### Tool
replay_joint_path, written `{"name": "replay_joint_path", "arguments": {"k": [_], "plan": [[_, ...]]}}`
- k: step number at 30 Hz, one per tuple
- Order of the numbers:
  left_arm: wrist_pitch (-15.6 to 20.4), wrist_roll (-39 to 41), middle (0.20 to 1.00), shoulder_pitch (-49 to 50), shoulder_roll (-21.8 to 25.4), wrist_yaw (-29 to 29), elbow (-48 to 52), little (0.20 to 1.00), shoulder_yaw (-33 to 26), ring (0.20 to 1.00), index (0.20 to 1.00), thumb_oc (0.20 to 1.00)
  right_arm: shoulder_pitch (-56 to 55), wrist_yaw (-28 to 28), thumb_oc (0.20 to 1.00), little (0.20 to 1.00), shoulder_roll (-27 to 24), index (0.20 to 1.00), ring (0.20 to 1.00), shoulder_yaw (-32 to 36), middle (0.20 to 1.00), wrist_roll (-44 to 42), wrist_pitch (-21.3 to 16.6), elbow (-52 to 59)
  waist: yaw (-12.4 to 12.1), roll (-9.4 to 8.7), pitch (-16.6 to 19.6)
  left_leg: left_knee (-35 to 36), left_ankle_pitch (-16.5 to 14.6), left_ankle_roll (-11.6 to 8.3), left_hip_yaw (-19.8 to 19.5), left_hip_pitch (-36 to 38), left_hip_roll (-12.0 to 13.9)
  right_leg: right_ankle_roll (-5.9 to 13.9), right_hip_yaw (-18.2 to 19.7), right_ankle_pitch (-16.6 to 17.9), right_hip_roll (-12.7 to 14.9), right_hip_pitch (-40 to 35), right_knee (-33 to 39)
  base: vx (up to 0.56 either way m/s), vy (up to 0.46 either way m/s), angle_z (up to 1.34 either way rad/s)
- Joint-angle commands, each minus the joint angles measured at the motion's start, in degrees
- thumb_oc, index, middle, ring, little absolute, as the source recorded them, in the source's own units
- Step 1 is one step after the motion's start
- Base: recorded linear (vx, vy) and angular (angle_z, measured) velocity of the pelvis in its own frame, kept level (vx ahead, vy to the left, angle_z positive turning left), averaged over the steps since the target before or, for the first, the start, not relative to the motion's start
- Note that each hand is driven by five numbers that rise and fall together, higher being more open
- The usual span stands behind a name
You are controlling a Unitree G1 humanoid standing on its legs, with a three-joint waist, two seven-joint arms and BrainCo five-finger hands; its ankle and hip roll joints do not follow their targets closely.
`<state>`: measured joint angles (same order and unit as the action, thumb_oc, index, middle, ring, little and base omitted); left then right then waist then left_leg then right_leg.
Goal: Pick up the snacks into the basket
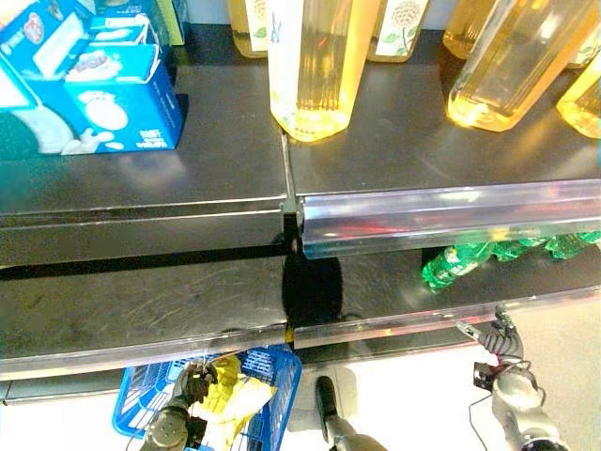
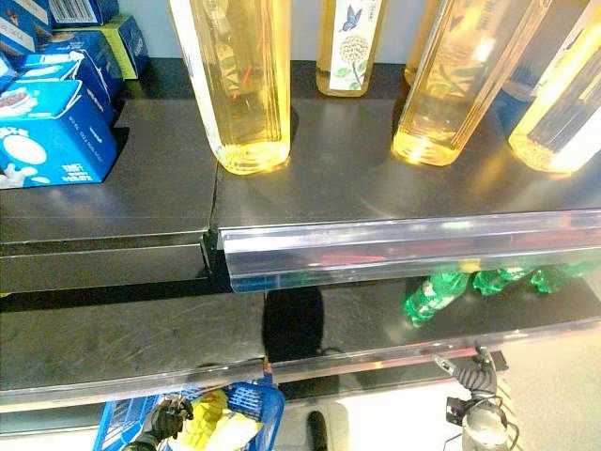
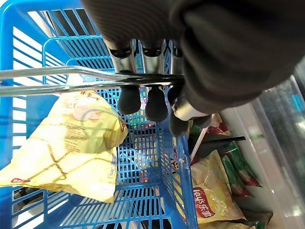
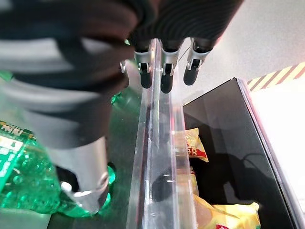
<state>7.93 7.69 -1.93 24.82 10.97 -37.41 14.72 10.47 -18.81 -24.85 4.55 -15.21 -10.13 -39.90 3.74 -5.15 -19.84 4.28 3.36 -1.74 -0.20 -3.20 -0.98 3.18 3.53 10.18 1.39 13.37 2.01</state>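
Note:
A blue plastic basket (image 1: 282,376) hangs low at the left, in front of the shelves. My left hand (image 1: 192,385) has its fingers (image 3: 128,98) curled round the metal handle (image 3: 57,81). Inside the basket lies a yellow snack bag (image 3: 66,148). More snack bags (image 3: 209,200) lie on a low shelf beside the basket, and the right wrist view shows yellow snack bags (image 4: 195,145) below the rail. My right hand (image 1: 495,340) hovers at the lower shelf's clear front rail (image 4: 157,157), fingers (image 4: 164,71) relaxed and holding nothing, thumb next to the green bottles (image 4: 24,186).
Tall bottles of yellow oil (image 1: 315,66) and blue boxes (image 1: 103,94) stand on the upper dark shelf. A clear price rail (image 1: 441,216) juts out at its front edge. Green bottles (image 1: 460,263) stand on the lower shelf at the right.

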Motion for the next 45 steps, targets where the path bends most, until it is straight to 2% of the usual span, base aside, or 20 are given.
{"name": "replay_joint_path", "arguments": {"k": [1,17,34,35,36,37,45], "plan": [[4.78,-0.04,0.200,-6.36,3.13,0.84,4.33,0.200,-1.36,0.200,0.200,0.200,2.70,-1.76,1.000,1.000,-5.03,1.000,1.000,0.45,1.000,0.73,-1.65,3.03,-0.34,0.03,2.56,-10.56,-8.95,-1.02,0.13,-5.11,-0.29,7.54,0.16,-6.74,5.91,1.90,-7.27,0.00,-0.017,0.05],[4.30,-0.01,0.200,-6.76,3.40,-0.30,4.85,0.200,-0.05,0.200,0.200,0.200,9.39,-1.59,1.000,1.000,-8.62,1.000,1.000,-2.76,1.000,2.86,-1.77,11.25,-1.59,-0.07,2.84,-10.55,-8.55,-1.05,-0.60,-5.77,-0.30,7.14,-0.70,-6.80,6.15,1.72,-6.98,0.00,-0.006,0.02],[4.22,0.66,0.200,-7.37,3.45,-0.44,4.55,0.200,0.64,0.200,0.200,0.200,13.77,-0.91,1.000,1.000,-8.12,1.000,1.000,-6.01,1.000,2.08,-1.11,8.02,-2.55,-0.09,2.63,-10.38,-8.07,-1.08,-1.10,-6.37,-0.42,6.91,-1.18,-6.68,6.33,1.83,-6.96,0.00,0.000,0.00],[4.23,0.79,0.200,-7.60,3.43,-0.51,4.43,0.200,0.88,0.200,0.200,0.200,14.68,-0.73,0.529,0.529,-8.01,0.529,0.529,-6.71,0.529,1.83,-1.05,7.41,-2.66,-0.07,2.54,-10.30,-7.98,-1.09,-1.12,-6.39,-0.45,6.89,-1.22,-6.66,6.33,1.82,-6.95,0.00,0.000,0.00],[4.21,0.98,0.200,-7.80,3.36,-0.43,4.31,0.200,1.14,0.200,0.200,0.200,15.51,-0.60,0.269,0.269,-7.86,0.269,0.269,-7.42,0.269,1.52,-0.93,6.90,-2.82,-0.04,2.50,-10.24,-7.91,-1.11,-1.20,-6.44,-0.45,6.84,-1.25,-6.63,6.33,1.82,-6.93,0.00,0.000,0.00],[4.17,1.19,0.200,-8.13,3.24,-0.50,4.03,0.200,1.56,0.200,0.200,0.200,16.96,-0.13,0.200,0.200,-7.76,0.200,0.200,-8.73,0.200,1.21,-0.56,6.33,-3.01,0.05,2.44,-10.14,-7.78,-1.16,-1.25,-6.49,-0.41,6.78,-1.28,-6.57,6.29,1.88,-6.86,0.00,0.000,0.00],[4.05,2.03,0.200,-8.65,3.10,-0.53,4.14,0.200,2.48,0.200,0.200,0.200,20.42,0.71,0.200,0.200,-6.65,0.200,0.200,-12.05,0.200,0.76,0.56,3.69,-3.61,0.49,2.70,-9.93,-7.39,-1.24,-1.67,-6.74,-0.55,6.60,-1.66,-6.58,6.39,1.83,-6.75,0.00,-0.005,0.05]]}}
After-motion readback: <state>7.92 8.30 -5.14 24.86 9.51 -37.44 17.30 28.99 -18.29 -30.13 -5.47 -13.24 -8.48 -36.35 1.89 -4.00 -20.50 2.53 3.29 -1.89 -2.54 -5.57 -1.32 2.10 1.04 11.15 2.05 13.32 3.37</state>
